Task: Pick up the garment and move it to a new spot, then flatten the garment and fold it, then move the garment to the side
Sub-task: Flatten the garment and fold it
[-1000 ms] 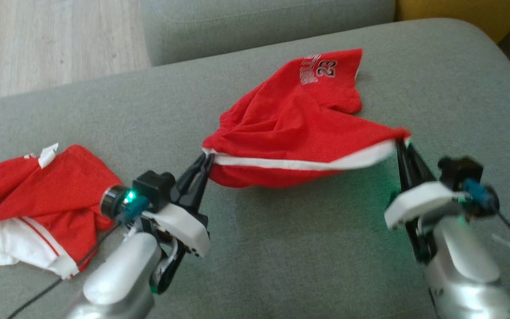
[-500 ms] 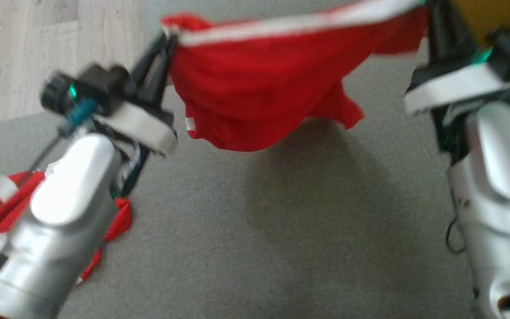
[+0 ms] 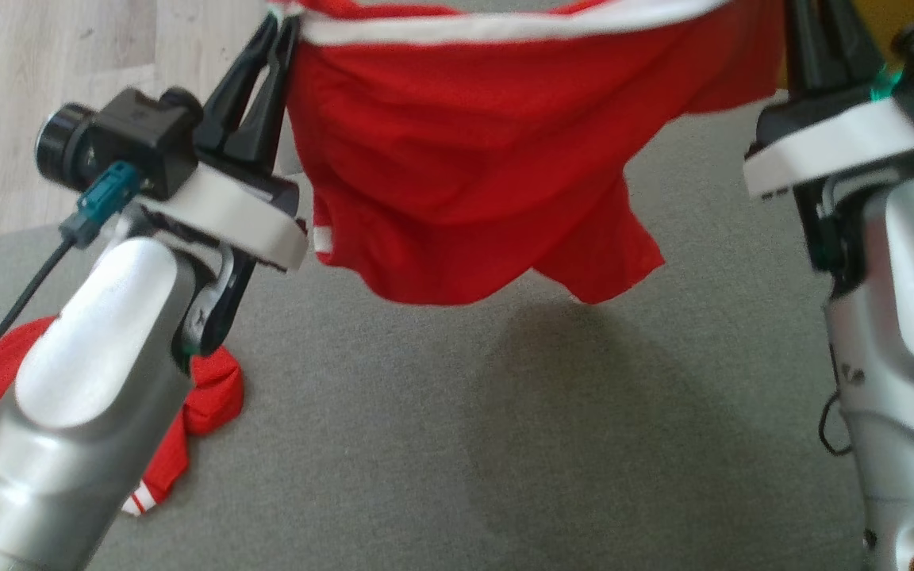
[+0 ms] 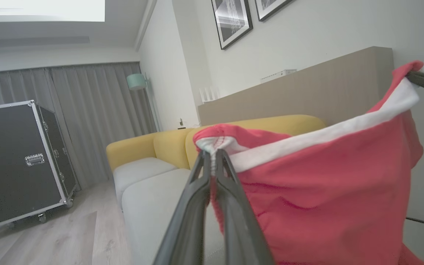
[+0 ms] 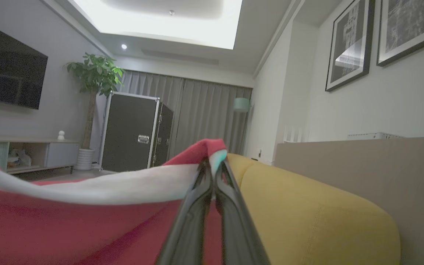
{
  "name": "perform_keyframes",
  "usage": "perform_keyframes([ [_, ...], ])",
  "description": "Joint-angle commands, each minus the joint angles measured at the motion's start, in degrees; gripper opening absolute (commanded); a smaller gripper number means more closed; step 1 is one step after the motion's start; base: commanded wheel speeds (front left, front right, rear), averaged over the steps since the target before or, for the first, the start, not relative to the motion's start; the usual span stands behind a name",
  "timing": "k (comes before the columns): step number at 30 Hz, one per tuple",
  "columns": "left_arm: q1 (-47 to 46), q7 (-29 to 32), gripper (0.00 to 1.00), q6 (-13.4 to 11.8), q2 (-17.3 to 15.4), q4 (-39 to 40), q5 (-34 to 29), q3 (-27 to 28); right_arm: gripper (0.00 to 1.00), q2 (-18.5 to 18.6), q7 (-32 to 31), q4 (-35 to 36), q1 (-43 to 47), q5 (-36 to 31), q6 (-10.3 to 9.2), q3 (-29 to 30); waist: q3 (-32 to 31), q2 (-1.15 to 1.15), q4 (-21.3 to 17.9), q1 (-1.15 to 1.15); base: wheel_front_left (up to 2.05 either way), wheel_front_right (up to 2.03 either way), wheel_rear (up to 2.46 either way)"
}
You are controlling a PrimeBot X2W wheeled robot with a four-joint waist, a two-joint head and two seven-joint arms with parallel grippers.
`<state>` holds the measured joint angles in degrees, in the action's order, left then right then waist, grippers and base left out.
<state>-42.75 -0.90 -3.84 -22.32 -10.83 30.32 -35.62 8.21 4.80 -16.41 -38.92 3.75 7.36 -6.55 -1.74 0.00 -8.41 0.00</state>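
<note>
Gripping, left: left gripper point(image 4: 212, 156) has its two fingers pinched together on one end of the white waistband point(image 4: 326, 136), cloth bunched up between the tips
Gripping, right: right gripper point(image 5: 212, 165) is pinched tight the same way on the other end of the waistband, a red fold poking up over the tips
Waistband: stretched between the two grippers, near straight with a slight sag mid-span
Garment: red garment point(image 3: 465, 159) hangs from that band in the air, fully off the grey cushion point(image 3: 505, 460); lower edge in loose folds, lowest point about centre of the head view, shadow on the cushion below it
Trim: small white-striped bit at the garment's left lower edge, just beside the left gripper's white base
Arms: left forearm point(image 3: 84, 396) rises from the lower left, right forearm point(image 3: 909, 357) from the lower right; wrist camera point(image 3: 108, 147) with a teal plug sits on the left wrist
Second piece: crumpled red cloth point(image 3: 215, 396) with white stripes lies on the cushion at lower left, partly hidden behind the left forearm, well apart from the hanging garment
Background: wood floor point(image 3: 44, 95) past the cushion's far edge; yellow sofa point(image 5: 307, 213), black flight case point(image 5: 134, 132) and potted plant point(image 5: 94, 77) in the right wrist view
</note>
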Motion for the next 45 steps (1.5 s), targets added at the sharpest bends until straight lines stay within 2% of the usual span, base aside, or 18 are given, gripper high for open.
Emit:
perform_keyframes([
  [1,-2.3,1.2,0.0,-0.8,-2.9,2.8,0.7,3.1,0.0,0.2,-1.2,2.8,-0.9,-0.3,0.13,-0.7,0.7,0.0,0.2,0.0,0.0,0.0,0.0],
  [5,-2.7,3.9,0.0,-1.3,-4.4,4.2,1.3,3.7,0.0,1.4,-3.7,2.5,-1.6,-0.4,0.13,-1.8,2.9,0.0,0.1,0.0,0.0,0.0,0.0],
  [10,-6.6,6.3,0.0,0.2,-4.6,2.1,3.1,4.6,0.0,2.4,-5.0,-2.0,-7.3,0.2,0.13,-3.0,7.9,0.0,-0.2,0.0,0.0,0.0,0.0],
  [11,-10.2,7.0,0.0,1.0,-4.9,-0.5,2.4,4.6,0.0,2.7,-4.8,-5.5,-11.9,-0.2,0.13,-3.2,11.3,0.0,-0.4,0.0,0.0,0.0,0.0],
  [12,-10.2,7.0,0.0,1.0,-4.9,-0.5,2.4,4.6,0.0,2.7,-4.8,-5.5,-11.9,-0.2,0.13,-3.2,11.3,0.0,-0.4,0.0,0.0,0.0,0.0],
  [15,-16.4,6.6,0.0,2.7,-4.4,-5.5,0.9,4.2,0.0,1.7,-3.0,-12.3,-19.7,-0.4,0.13,-3.5,15.7,0.0,-0.6,0.0,0.0,0.0,0.0],
  [18,-23.4,4.5,0.0,4.3,-3.1,-11.2,0.2,4.8,0.0,0.8,1.8,-18.6,-28.1,-1.6,0.13,-3.4,19.3,0.0,-0.8,0.0,0.0,0.0,0.0],
  [21,-30.6,0.1,0.0,4.8,-1.8,-16.2,-1.2,5.8,0.0,0.4,8.1,-23.2,-35.5,-5.7,0.13,-1.8,22.2,0.0,-1.0,0.0,0.0,0.0,0.0],
  [27,-39.1,-9.1,0.0,6.5,1.7,-25.1,-2.8,6.0,0.0,-1.6,10.2,-26.5,-40.5,-12.8,0.13,6.4,24.9,0.0,-0.6,0.0,0.0,0.0,0.0],
  [31,-38.2,-10.9,0.0,7.8,4.3,-31.3,-2.0,5.0,0.0,-1.7,10.2,-28.1,-36.8,-16.0,0.13,8.6,25.0,0.0,0.3,0.0,0.0,0.0,0.0],
  [37,-30.4,-13.2,0.0,10.0,6.9,-36.6,-1.1,2.5,0.0,0.4,10.2,-36.9,-29.3,-16.0,0.13,6.8,23.5,0.0,2.0,0.0,0.0,0.0,0.0],
  [39,-26.7,-13.6,0.0,10.5,7.3,-37.4,-0.5,1.5,0.0,1.2,10.2,-41.4,-27.1,-15.1,0.13,4.8,22.5,0.0,2.4,0.0,0.0,0.0,0.0],
  [41,-20.4,-13.8,0.0,11.1,7.4,-37.4,0.4,-0.5,0.0,1.9,10.0,-48.8,-24.5,-12.3,0.13,-0.1,20.5,0.0,3.1,0.0,0.0,0.0,0.0],
  [45,-11.5,-14.0,0.0,11.3,6.6,-35.1,1.9,-4.7,0.0,3.2,8.4,-55.2,-20.9,-8.2,0.13,-7.9,17.4,0.0,4.2,0.0,0.0,0.0,0.0],
])
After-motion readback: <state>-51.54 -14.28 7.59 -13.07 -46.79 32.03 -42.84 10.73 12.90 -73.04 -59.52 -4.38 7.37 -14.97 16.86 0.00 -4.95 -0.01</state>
